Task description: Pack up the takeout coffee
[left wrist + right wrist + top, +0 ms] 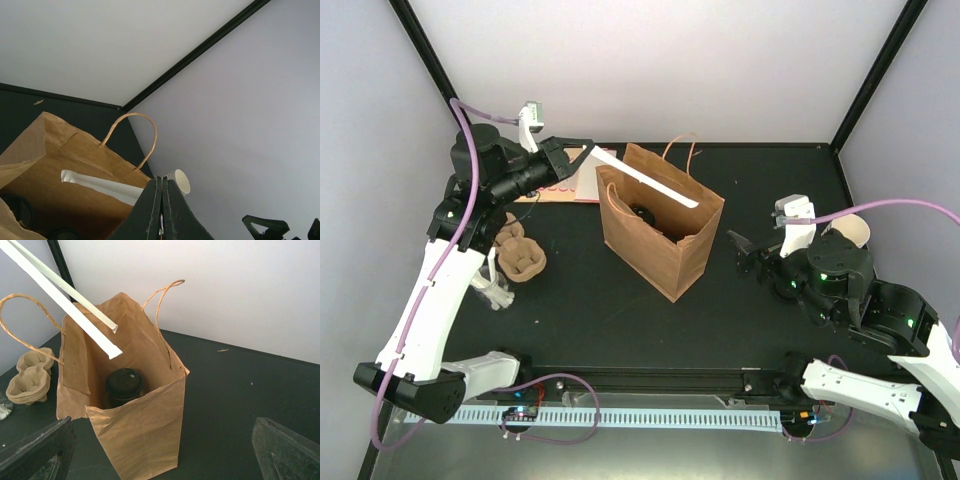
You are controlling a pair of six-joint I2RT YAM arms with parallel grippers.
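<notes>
The takeout coffee (124, 382) stands upright inside the open brown paper bag (142, 432), showing only its round black lid (642, 212). My left gripper (568, 154), behind and left of the bag, is shut on two long white paper-wrapped straws (650, 180). They slant over the bag's mouth, and their free ends (114, 340) hang above the coffee. In the left wrist view the jaws (161, 182) are pressed together, with a straw (100, 184) running across the bag (75, 155). My right gripper (745, 255) stands open to the right of the bag, holding nothing.
Brown pulp cup trays (520, 255) lie left of the bag, with a clear plastic item (495, 292) just in front of them. A stack of lidless cream cups (860, 230) lies at the right by the right arm. A flat pink-edged packet (565, 190) sits at the back left.
</notes>
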